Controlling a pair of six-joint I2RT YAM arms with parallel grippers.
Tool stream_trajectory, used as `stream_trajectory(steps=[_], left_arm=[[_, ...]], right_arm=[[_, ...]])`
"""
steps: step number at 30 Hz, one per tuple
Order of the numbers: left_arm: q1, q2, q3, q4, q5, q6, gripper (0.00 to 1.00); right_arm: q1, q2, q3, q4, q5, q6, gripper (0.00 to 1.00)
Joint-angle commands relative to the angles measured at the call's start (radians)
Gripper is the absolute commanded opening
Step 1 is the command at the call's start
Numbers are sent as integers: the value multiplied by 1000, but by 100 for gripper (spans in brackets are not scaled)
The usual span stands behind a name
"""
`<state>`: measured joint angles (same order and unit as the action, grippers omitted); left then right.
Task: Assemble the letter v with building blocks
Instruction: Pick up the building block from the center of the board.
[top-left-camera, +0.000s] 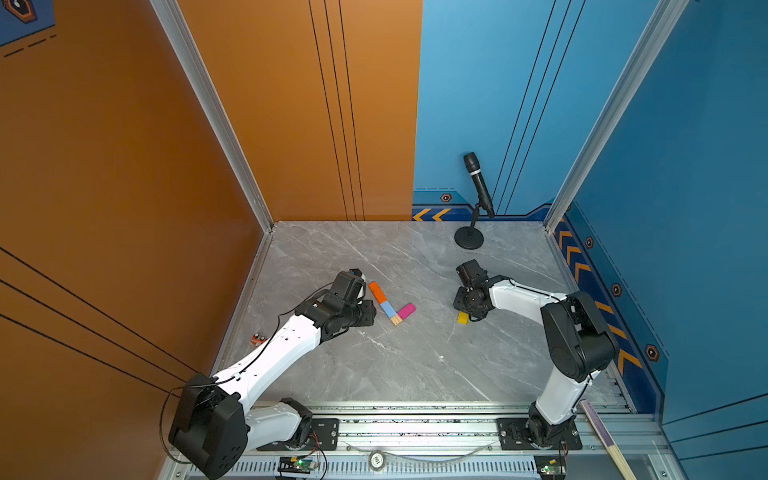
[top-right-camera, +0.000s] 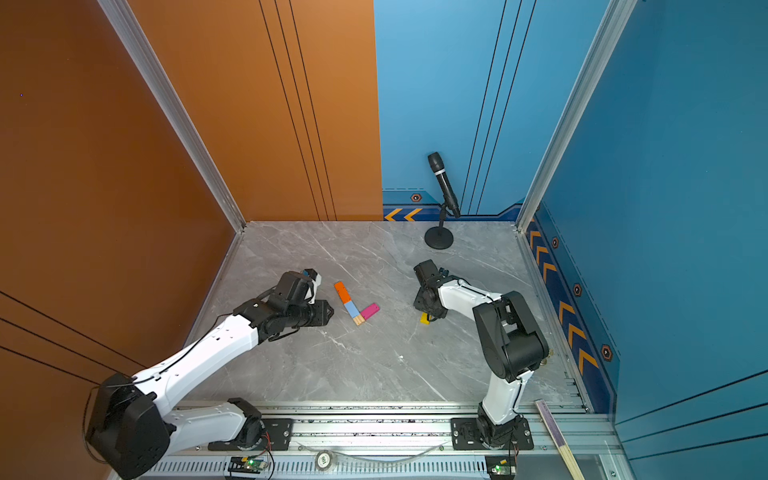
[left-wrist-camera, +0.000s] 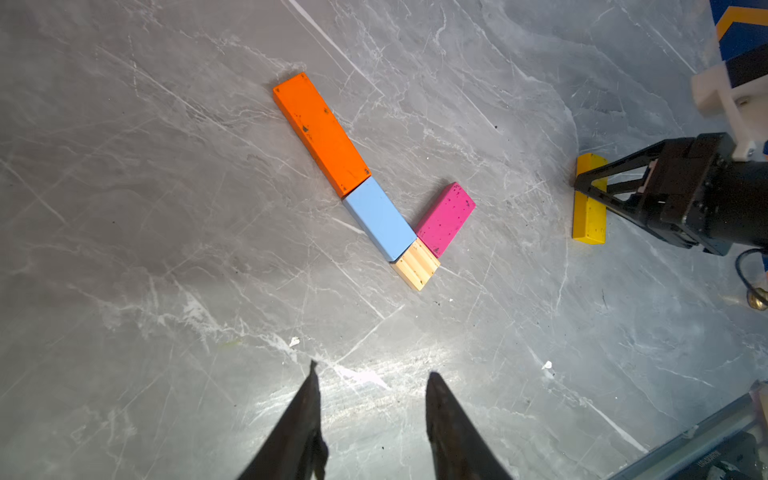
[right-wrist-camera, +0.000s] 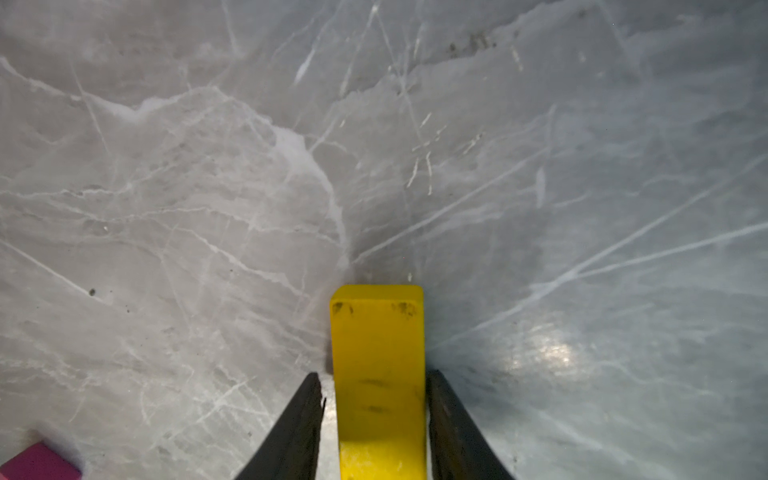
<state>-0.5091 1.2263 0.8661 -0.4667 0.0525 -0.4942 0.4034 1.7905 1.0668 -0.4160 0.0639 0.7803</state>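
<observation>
One arm of the letter v lies on the grey table (top-left-camera: 374, 374): an orange block (left-wrist-camera: 322, 135), a light blue block (left-wrist-camera: 380, 218) and a small wood block (left-wrist-camera: 415, 266), end to end. A pink block (left-wrist-camera: 445, 218) rises from the wood block's other side. The long yellow block (right-wrist-camera: 378, 353) lies apart to the right, also seen in a top view (top-left-camera: 463, 318). My right gripper (right-wrist-camera: 374, 374) straddles it low on the table. One finger touches it and a thin gap shows at the other. My left gripper (left-wrist-camera: 372, 374) hovers open and empty, left of the blocks.
A black microphone (top-left-camera: 478, 187) on a round stand is at the back right. A small red-and-yellow gadget (top-left-camera: 257, 339) lies by the left wall, under the left arm. A brass knob (left-wrist-camera: 757, 299) sits near the right wall. Walls close in three sides.
</observation>
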Motion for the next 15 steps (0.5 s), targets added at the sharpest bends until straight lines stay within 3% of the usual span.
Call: stream_trajectory(steps=[1,15], left_arm=[[9,-20,-13,-3,-16,2,43],[15,-26,-19,-4,-21,-3,43]], right_arm=[[3,18,25,-77,6,-27,38],[15,51,75,-58,-16,23,23]])
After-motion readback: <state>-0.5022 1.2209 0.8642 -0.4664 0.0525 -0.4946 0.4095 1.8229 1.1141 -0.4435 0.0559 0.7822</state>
